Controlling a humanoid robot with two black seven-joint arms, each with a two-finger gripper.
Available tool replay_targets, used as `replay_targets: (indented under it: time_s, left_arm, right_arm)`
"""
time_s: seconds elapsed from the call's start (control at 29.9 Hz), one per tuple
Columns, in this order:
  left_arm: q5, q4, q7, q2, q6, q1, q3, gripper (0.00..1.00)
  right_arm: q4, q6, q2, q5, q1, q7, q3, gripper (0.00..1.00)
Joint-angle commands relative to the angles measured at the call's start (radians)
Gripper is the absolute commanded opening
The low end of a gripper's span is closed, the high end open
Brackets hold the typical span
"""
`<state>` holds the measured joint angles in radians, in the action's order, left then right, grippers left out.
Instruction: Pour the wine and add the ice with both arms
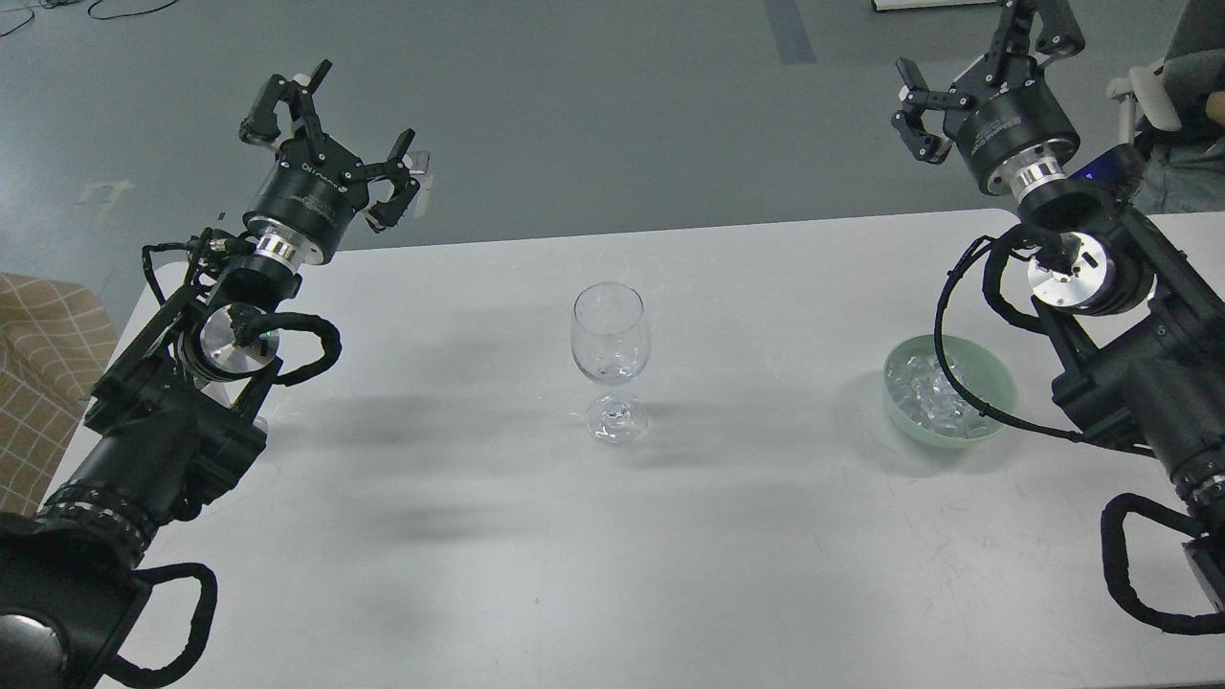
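Note:
An empty clear wine glass (611, 359) stands upright in the middle of the white table (746, 555). The ice (933, 394) is a heap of small clear cubes in a pale green bowl (995, 378) at the right. My left gripper (335, 134) is raised over the table's far left corner, open and empty, well left of the glass. Beyond the far right edge, above and behind the bowl, my right gripper (986, 62) is also open and empty. A black cable of the right arm crosses in front of the bowl. No wine or bottle is in view.
A tan checked cushion (43, 364) lies off the table's left edge. A person's arm and a chair (1172, 105) show at the far right, behind my right arm. Grey floor lies beyond the table.

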<state>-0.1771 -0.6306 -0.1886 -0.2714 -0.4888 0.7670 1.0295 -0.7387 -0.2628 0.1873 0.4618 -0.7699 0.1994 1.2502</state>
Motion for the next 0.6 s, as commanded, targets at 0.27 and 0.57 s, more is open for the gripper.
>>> replay_targets:
  time_s: [0.27,0.57]
  left_arm:
    - [0.005,0.002,0.014,-0.012,0.009,-0.002,-0.019,0.98]
    - [0.008,0.017,0.009,-0.026,0.010,0.017,-0.017,0.98]
  right_arm:
    - [0.021,-0.003,0.006,0.000,-0.011,-0.002,0.000,1.00]
    - [0.041,-0.003,0.006,-0.002,-0.017,-0.005,-0.001,1.00]
